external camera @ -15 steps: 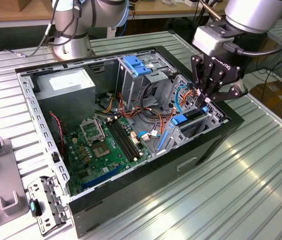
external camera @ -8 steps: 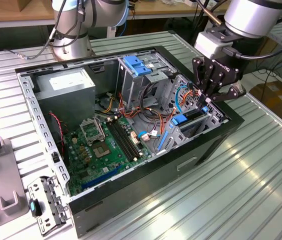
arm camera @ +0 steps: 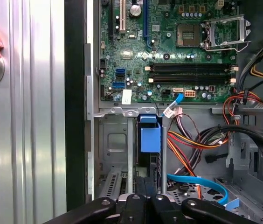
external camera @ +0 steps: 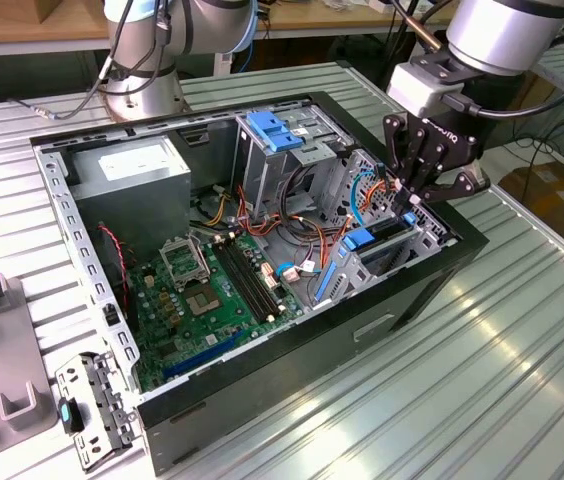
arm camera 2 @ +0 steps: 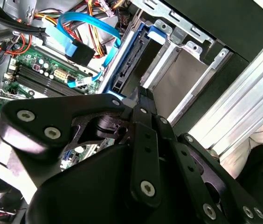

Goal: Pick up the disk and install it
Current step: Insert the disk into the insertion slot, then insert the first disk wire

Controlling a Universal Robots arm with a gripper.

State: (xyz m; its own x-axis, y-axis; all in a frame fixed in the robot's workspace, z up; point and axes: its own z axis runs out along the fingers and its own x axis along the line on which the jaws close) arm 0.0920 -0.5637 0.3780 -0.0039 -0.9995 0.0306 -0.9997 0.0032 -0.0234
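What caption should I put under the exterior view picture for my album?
Robot gripper just above the disk inside the open computer case.

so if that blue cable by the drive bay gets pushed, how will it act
Probably floppy: the blue cable lies in a loose curve. Likely light, being thin and flat. A push would probably bend it, not slide it whole.

text: "ROBOTIQ" on the gripper, partly legible | power-supply sticker (external camera: 134, 163): print too small | motherboard (arm camera: 169, 56) markings: unreadable
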